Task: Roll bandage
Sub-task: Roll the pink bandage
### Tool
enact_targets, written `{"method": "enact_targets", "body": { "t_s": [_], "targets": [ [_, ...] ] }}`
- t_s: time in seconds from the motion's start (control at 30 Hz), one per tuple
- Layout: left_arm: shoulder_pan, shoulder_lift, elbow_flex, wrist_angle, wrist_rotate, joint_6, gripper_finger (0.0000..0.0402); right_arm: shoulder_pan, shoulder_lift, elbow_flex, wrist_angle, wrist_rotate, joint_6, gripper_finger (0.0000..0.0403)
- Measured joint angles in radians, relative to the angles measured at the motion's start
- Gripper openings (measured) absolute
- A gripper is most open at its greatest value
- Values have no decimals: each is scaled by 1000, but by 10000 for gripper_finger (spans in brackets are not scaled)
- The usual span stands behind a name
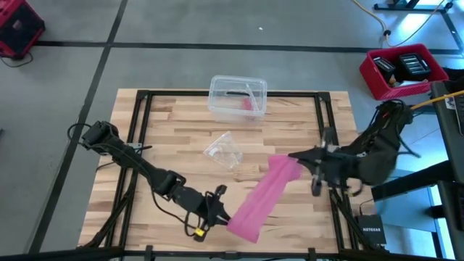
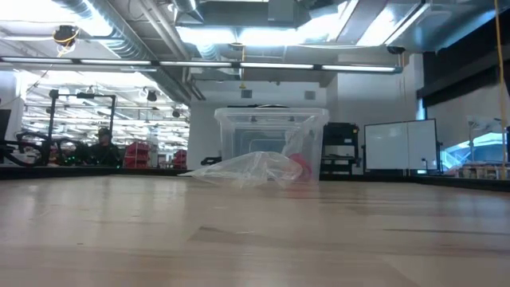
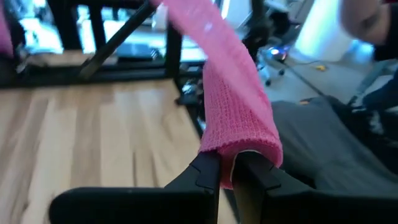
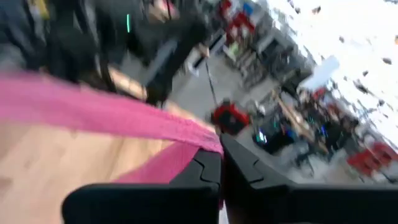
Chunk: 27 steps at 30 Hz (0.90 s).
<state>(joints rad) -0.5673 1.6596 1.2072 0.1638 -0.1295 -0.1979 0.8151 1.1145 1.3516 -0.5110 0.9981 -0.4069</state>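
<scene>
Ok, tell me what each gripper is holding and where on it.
Both hold the pink bandage: the left gripper pinches one end, the right gripper pinches the other, the strip stretched between them.

High: overhead, straight down on table (image 1: 181, 145).
Low: tabletop level, facing clear box (image 2: 271, 143), shared with high.
Wrists: close on bandage (image 3: 239, 118).

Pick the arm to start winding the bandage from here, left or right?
Left, probably. The left hand is shut on the bandage at its near end, which already folds over its fingers. The right hand is shut on the far end and looks suited to hold the strip taut.
</scene>
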Motion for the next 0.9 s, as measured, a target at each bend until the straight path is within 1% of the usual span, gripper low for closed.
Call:
{"method": "enact_targets", "body": {
  "t_s": [0.07,0.2,0.27,0.33,0.4,0.47,0.6,0.7,0.77,0.9],
  "targets": [
    [-9,0,28,1,5,25,21,-26,1,-40,-49,-10,69,1],
    [-15,-6,77,-8,32,80,21,-77,1,-161,-59,-55,179,1],
    [-15,-20,96,-6,26,107,21,-85,1,-234,-52,-74,248,1],
    [-15,-45,102,-7,-4,132,21,-84,-1,-318,-9,-75,310,1],
    [-15,-73,102,-14,-52,149,21,-82,-1,-405,63,-77,356,1],
    [-9,-101,102,-28,-123,149,21,-82,-1,-493,169,-104,404,1],
    [13,-121,103,-23,-262,143,21,-83,15,-661,492,-194,435,1],
    [38,-121,103,-29,-319,120,21,-82,43,-742,689,-205,440,8],
    [53,-121,103,-34,-329,97,21,-82,60,-764,750,-206,487,15],
    [73,-121,103,-41,-330,63,21,-83,85,-765,752,-226,634,29]
  ]
}}
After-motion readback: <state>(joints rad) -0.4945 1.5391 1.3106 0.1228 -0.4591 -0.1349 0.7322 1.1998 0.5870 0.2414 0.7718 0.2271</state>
